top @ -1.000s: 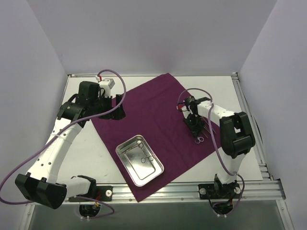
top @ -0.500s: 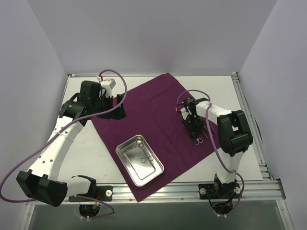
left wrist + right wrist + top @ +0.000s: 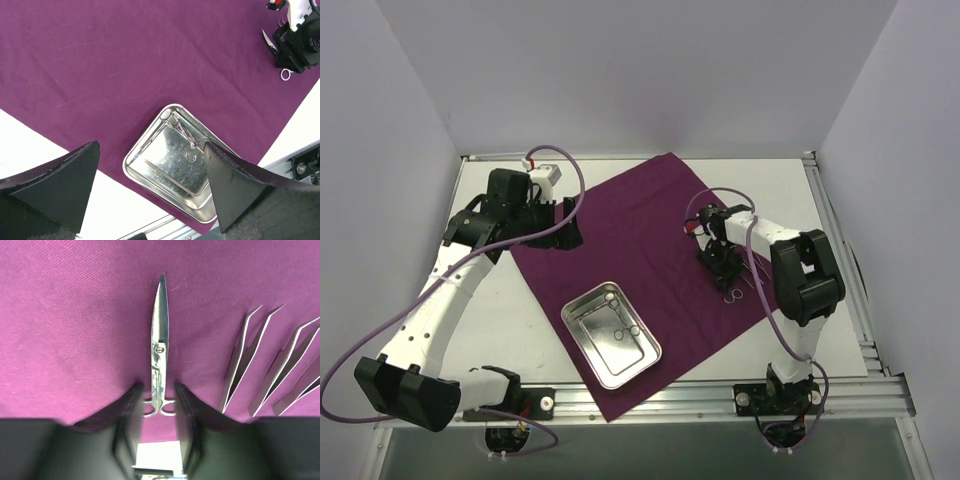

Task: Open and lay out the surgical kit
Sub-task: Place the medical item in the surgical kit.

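Note:
The dark purple cloth (image 3: 640,225) lies spread flat on the table, also in the left wrist view (image 3: 125,60) and the right wrist view (image 3: 75,315). The steel tray (image 3: 601,352) sits on its near part and holds ring-handled forceps (image 3: 182,132) and a straight pair of tweezers. My right gripper (image 3: 156,390) is down on the cloth, fingers narrowly apart on either side of the ring handles of scissors (image 3: 160,340) that lie flat. Several tweezers (image 3: 242,360) lie to their right. My left gripper (image 3: 150,145) is open and empty, high above the tray.
The right gripper (image 3: 723,268) is on the cloth's right part, the left gripper (image 3: 565,228) above its left edge. White walls enclose the table on three sides. A metal rail (image 3: 720,392) runs along the near edge.
My right gripper has shifted slightly left with the scissors under it, and its fingers are blurred now. The left arm has barely moved.

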